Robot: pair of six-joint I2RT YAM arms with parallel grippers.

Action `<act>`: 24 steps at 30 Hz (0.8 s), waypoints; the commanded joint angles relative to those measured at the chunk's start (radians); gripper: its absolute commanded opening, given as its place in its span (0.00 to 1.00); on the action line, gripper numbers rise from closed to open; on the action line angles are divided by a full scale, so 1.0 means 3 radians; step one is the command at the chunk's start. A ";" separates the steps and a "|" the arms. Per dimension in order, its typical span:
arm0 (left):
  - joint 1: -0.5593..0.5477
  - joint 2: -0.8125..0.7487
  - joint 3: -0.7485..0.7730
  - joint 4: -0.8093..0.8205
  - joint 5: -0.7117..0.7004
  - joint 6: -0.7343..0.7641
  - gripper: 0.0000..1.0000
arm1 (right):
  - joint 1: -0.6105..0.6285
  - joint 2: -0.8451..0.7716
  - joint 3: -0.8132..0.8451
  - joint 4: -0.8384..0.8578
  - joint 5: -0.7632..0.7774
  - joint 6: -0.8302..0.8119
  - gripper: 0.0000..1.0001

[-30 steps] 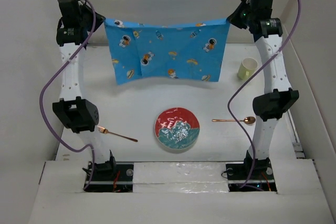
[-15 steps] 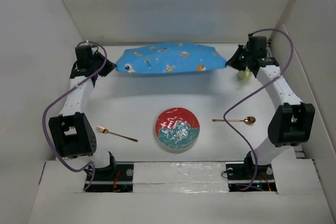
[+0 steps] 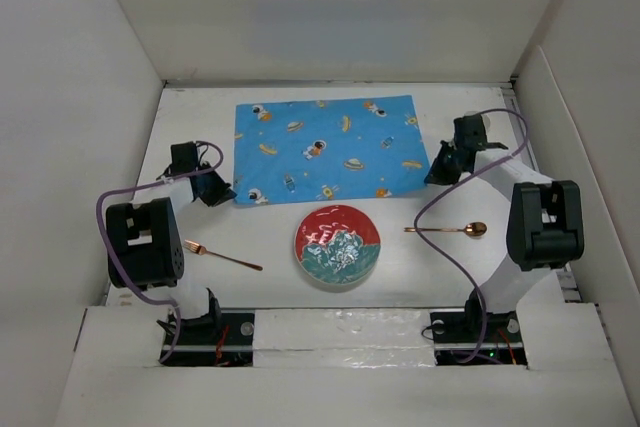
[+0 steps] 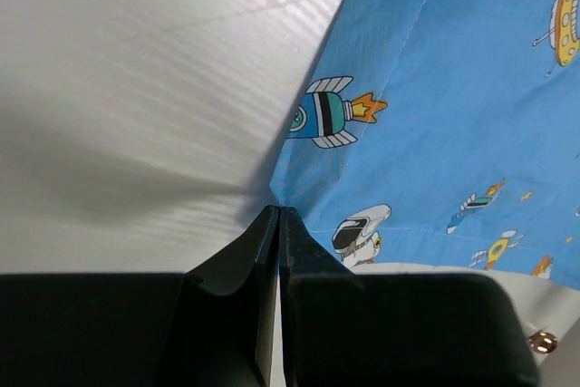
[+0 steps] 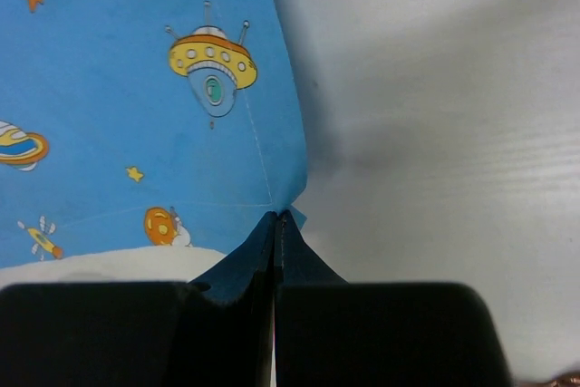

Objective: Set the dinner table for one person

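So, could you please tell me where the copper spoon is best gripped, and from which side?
Take the spoon mid-handle, straight down from above, jaws closing across it: it lies flat on the dinner table, its thin straight handle pointing towards the plate.

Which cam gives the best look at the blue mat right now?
Top external: it shows the whole mat, all four edges, spread on the table. Left wrist shows only its near-left corner, pinched in the left hand; right wrist only the near-right corner, pinched in the right hand.
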 commanded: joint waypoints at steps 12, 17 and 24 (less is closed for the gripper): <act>0.0013 -0.0447 -0.0256 -0.0304 -0.0311 0.0212 0.00 | 0.0004 -0.0564 -0.0703 0.0046 0.0144 -0.0044 0.00; 0.0013 -0.0635 -0.0210 -0.0416 -0.0290 0.0237 0.47 | 0.0070 -0.0800 -0.0514 -0.0118 0.0288 -0.0090 0.42; -0.0171 -0.1101 0.0235 -0.0626 -0.0352 0.0288 0.34 | 0.0525 -0.1402 -0.0549 -0.0211 -0.0043 -0.0254 0.00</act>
